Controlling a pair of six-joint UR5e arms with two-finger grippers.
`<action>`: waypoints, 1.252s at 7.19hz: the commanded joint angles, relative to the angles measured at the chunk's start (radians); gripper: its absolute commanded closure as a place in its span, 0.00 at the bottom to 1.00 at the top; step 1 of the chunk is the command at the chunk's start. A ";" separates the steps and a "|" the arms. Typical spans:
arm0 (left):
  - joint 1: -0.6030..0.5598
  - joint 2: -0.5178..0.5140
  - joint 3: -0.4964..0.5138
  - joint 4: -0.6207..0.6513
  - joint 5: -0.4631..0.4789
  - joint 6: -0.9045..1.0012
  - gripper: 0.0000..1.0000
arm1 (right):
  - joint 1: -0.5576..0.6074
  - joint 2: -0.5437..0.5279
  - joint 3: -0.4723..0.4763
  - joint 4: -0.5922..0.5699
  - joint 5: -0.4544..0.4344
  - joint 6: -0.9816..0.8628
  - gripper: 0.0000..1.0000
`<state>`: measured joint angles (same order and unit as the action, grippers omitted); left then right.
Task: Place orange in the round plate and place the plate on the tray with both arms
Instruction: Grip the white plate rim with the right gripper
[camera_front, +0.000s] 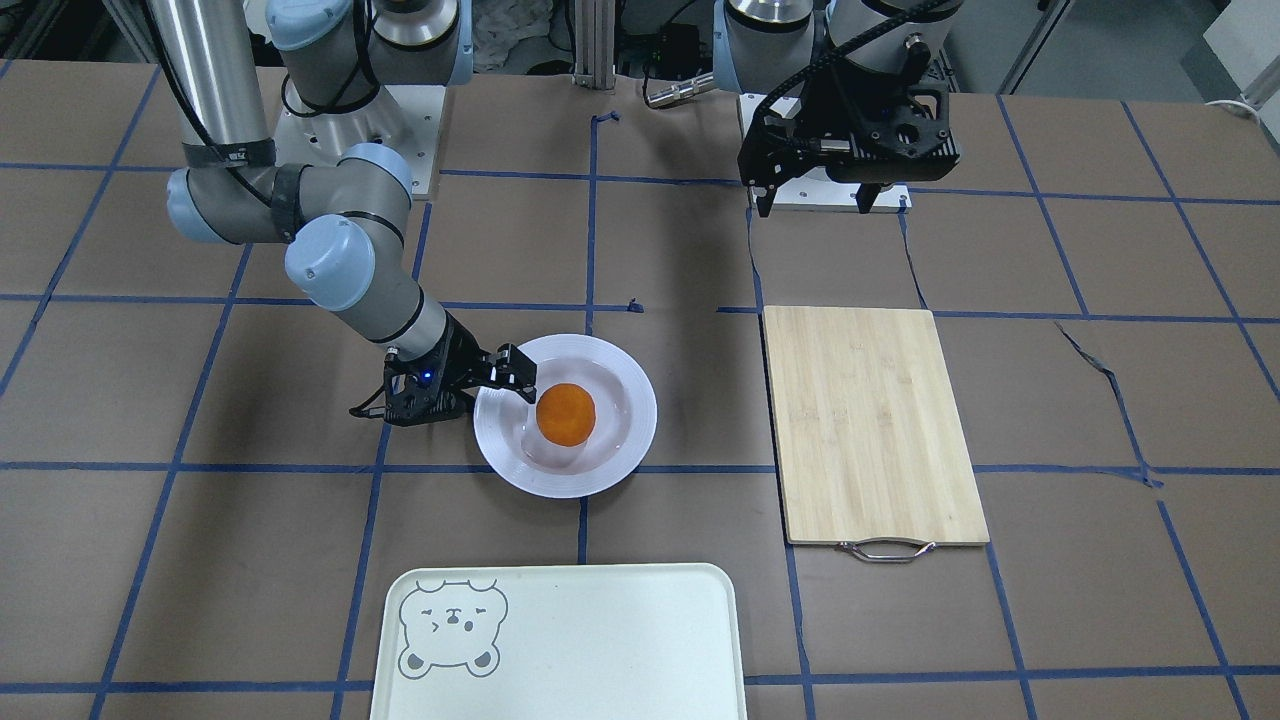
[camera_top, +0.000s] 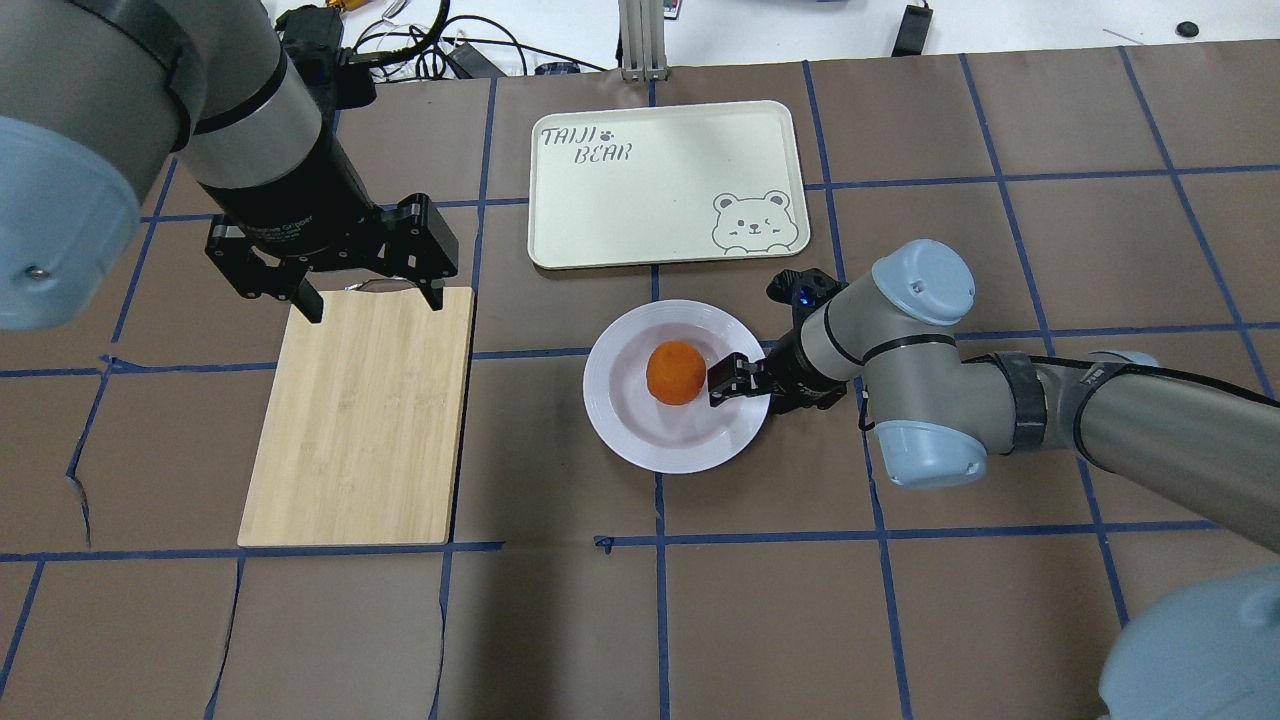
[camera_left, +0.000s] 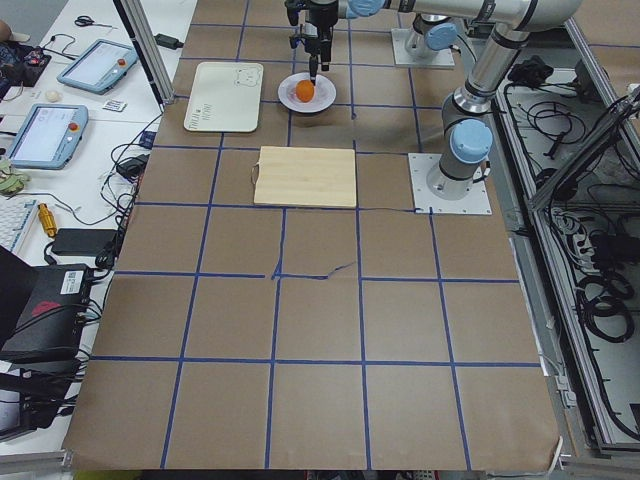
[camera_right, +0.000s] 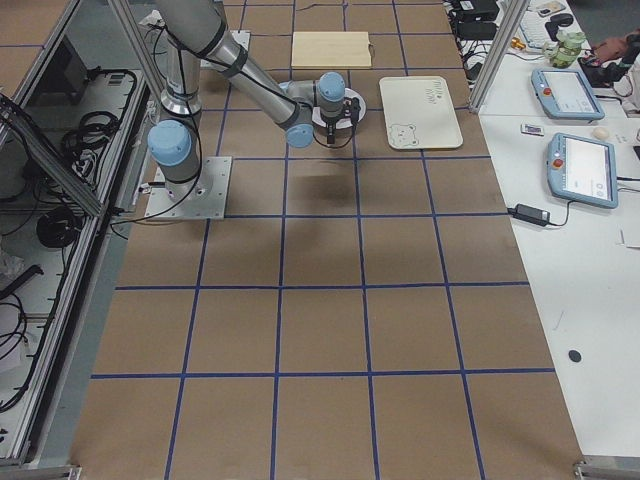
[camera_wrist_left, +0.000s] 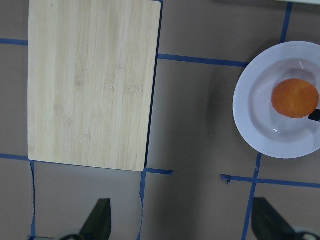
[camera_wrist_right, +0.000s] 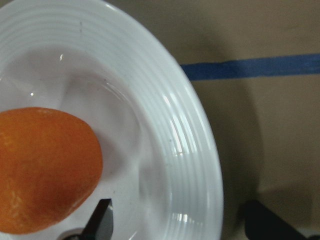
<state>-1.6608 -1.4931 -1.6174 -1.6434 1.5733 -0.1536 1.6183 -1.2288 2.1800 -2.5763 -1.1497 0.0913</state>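
The orange lies in the sunken centre of the white round plate, mid-table. My right gripper is low at the plate's edge on the robot's right side. In the right wrist view it is open and straddles the ridged rim: one finger is inside beside the orange, the other outside. My left gripper hangs open and empty, high over the table. The cream tray with the bear face lies bare beyond the plate.
A bamboo cutting board with a metal handle lies on the robot's left side, partly below the left gripper. Brown paper with blue tape lines covers the table. Tablets and cables sit on a side bench past the tray.
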 joint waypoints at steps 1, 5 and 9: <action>0.003 0.008 -0.007 0.005 0.002 0.020 0.00 | -0.001 0.000 -0.005 -0.004 0.010 0.002 0.47; 0.010 0.010 -0.006 0.031 -0.002 0.019 0.00 | 0.011 -0.003 -0.035 -0.001 0.041 0.039 0.76; 0.003 0.011 -0.007 0.028 0.001 0.026 0.00 | 0.000 -0.014 -0.087 0.013 0.041 0.142 0.85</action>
<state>-1.6535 -1.4823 -1.6237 -1.6136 1.5704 -0.1288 1.6266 -1.2404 2.1148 -2.5687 -1.1096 0.2097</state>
